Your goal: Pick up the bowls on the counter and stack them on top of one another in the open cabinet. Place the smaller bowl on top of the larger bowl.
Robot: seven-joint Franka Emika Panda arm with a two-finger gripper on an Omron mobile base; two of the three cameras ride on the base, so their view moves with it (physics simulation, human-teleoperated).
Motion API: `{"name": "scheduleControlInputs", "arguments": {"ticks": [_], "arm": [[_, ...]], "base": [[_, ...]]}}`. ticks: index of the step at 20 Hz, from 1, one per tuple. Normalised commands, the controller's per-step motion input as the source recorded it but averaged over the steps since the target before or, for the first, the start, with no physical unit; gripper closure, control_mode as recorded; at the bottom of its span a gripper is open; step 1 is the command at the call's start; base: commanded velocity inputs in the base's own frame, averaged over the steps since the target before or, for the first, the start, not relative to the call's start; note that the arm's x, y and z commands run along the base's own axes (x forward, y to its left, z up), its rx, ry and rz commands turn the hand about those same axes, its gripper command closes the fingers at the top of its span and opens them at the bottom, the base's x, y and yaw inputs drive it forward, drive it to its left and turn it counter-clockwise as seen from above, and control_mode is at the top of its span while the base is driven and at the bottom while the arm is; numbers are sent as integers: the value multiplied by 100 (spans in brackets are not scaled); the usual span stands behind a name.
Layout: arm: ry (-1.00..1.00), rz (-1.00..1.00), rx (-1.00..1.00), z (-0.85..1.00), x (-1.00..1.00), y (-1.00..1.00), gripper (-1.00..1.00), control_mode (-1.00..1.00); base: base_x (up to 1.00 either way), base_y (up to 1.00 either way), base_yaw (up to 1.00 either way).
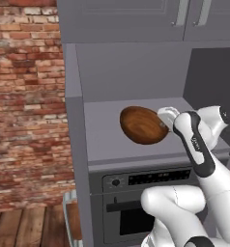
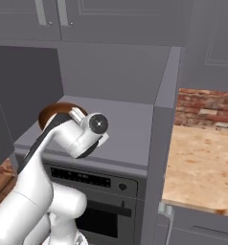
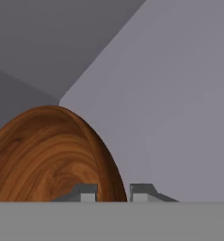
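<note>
Gripper (image 3: 113, 193) pinches the larger bowl (image 1: 142, 125) by its rim over the cabinet shelf (image 1: 105, 140); next, lifting and moving it seem due.

The arm's white wrist covers the right edge of the larger bowl (image 1: 142, 125), and from the other side most of it. The hand view cuts off its left and lower parts. The picture's edge crops the table (image 2: 202, 162).
</note>
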Motion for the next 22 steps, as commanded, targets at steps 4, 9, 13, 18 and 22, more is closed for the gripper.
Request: {"name": "scheduleControlInputs", "arguments": {"ticks": [4,9,13,18,22], "arm": [[4,-7,-2,4,32,15,100,-100],[8,-12,-3,10,19,10,100,-100],[11,-14,-3,11,12,6,100,-100],[10,-14,-5,1,12,6,100,-100],[9,-13,-5,0,13,6,100,-100]], "base": [[0,0,0],[0,0,0],[0,0,0],[0,0,0],[0,0,0]]}}
